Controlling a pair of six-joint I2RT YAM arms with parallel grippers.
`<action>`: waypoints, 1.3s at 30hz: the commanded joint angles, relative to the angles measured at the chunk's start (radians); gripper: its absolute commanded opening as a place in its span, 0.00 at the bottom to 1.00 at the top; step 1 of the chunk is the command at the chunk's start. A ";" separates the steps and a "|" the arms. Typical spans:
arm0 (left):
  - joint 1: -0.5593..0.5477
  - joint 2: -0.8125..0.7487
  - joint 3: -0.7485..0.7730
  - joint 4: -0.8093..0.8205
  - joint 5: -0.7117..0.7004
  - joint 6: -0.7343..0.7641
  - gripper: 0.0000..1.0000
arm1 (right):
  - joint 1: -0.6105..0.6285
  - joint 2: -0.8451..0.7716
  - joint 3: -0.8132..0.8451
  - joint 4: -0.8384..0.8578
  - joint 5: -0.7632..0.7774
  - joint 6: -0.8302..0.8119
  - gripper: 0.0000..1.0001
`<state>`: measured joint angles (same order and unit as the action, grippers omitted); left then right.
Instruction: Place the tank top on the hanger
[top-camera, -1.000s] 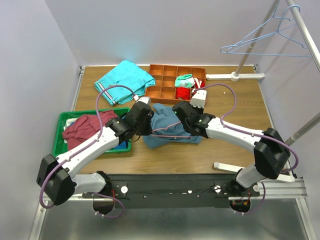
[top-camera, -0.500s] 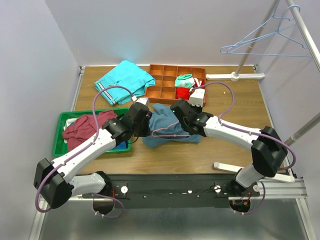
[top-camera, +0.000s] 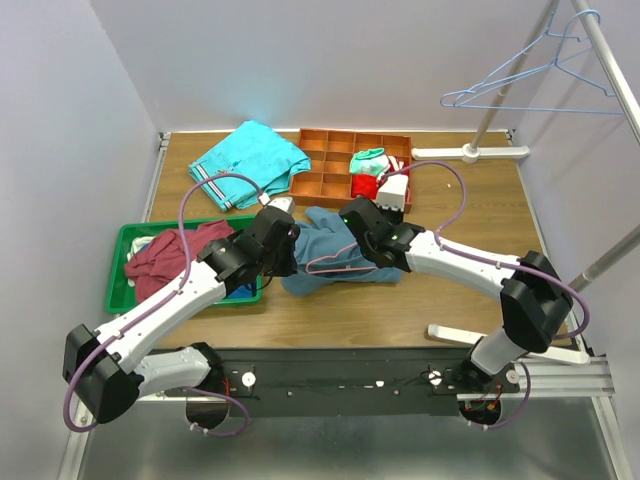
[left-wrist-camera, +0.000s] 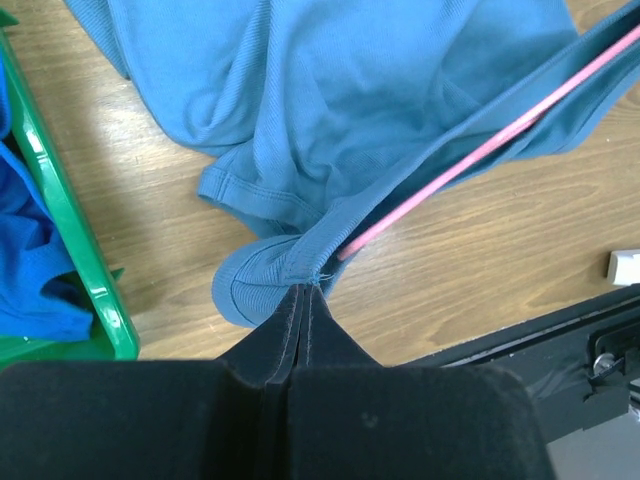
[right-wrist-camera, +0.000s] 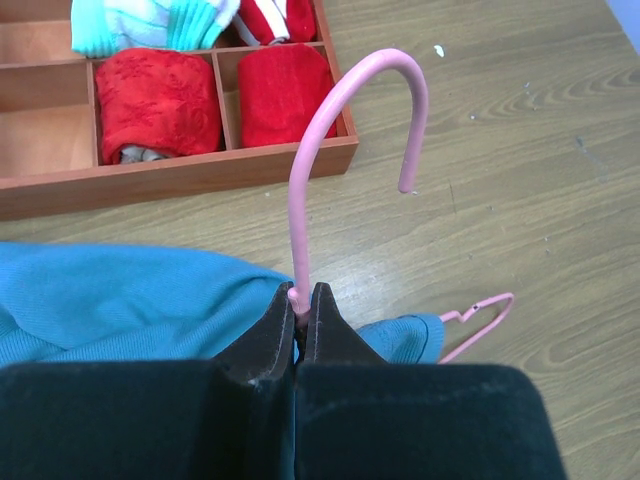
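The fingers (left-wrist-camera: 283, 345) of the left gripper (left-wrist-camera: 303, 292) are pressed flat together on the hem of the one tank top (left-wrist-camera: 380, 90), at the bottom centre of the left wrist view. The fingers (right-wrist-camera: 268, 340) of the right gripper (right-wrist-camera: 297, 296) are likewise nipped tight, on the neck of the one pink hanger (right-wrist-camera: 345, 90). Its hook curls up to the upper middle of the right wrist view, and one corner of it pokes out from under the cloth at lower right. A straight run of the pink wire lies inside the tank top's edge.

In the top view the tank top lies rumpled on the table (top-camera: 480, 200) at the centre of the frame, between the two arms.

At middle left sits one green tray (top-camera: 115, 285), holding one maroon shirt (top-camera: 175, 255) and some blue cloth (left-wrist-camera: 30, 270).

Higher up, at top centre, is one orange organiser (top-camera: 318, 185). Two red rolls (right-wrist-camera: 155, 110) lie in neighbouring compartments, with one turquoise-and-white striped piece (right-wrist-camera: 150, 20) beyond them.

One turquoise shirt (top-camera: 250, 155) lies just left of the organiser.

Two light blue hangers hang from the rail (top-camera: 610, 60) at upper right.
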<state>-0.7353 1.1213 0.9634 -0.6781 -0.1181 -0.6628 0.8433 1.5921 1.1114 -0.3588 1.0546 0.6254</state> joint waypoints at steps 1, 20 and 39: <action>-0.016 -0.015 0.049 -0.015 0.015 0.006 0.00 | 0.007 0.014 0.042 0.044 0.079 -0.042 0.01; -0.016 -0.001 0.082 -0.014 0.014 -0.008 0.00 | 0.008 0.088 0.114 0.027 0.039 0.011 0.01; -0.016 -0.135 -0.035 -0.038 0.034 -0.050 0.00 | 0.008 0.174 0.163 -0.025 0.071 0.102 0.01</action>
<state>-0.7483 0.9985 0.8909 -0.7280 -0.0837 -0.6849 0.8444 1.7538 1.2583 -0.3695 1.1110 0.6464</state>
